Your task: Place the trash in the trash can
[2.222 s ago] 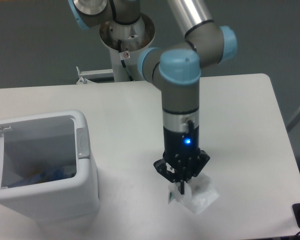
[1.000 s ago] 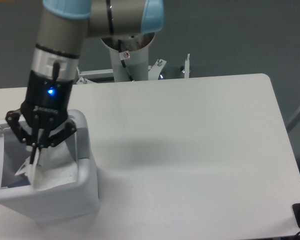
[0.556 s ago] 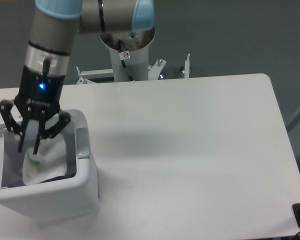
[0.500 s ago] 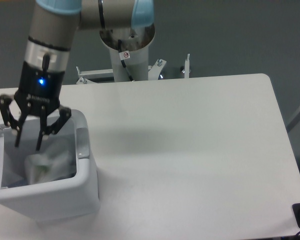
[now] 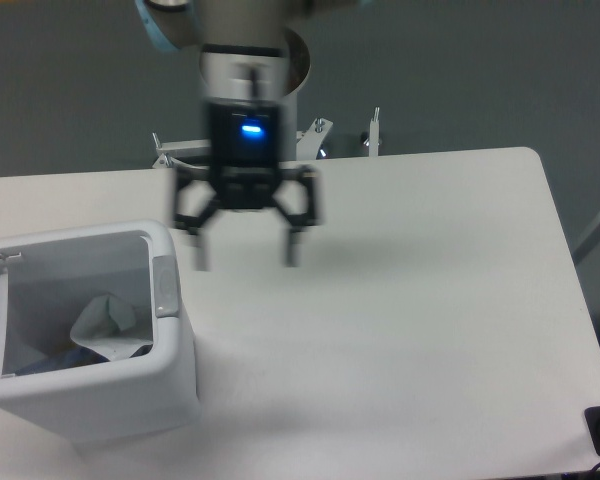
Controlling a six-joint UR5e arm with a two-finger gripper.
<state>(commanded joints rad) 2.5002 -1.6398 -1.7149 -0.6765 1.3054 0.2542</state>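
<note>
Your jaws (image 5: 245, 262): spread wide, empty — crumpled translucent white wrapper (image 5: 105, 322) lies lower-left inside the white boxy bin (image 5: 170, 375); task looks finished.

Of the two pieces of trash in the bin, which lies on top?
The crumpled white wrapper lies on top inside the trash can; only a blue bit of the bottle peeks out beneath it.

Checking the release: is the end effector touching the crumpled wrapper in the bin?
Apart. The camera view shows the open end effector above the table, while the wrapper lies inside the trash can.
</note>
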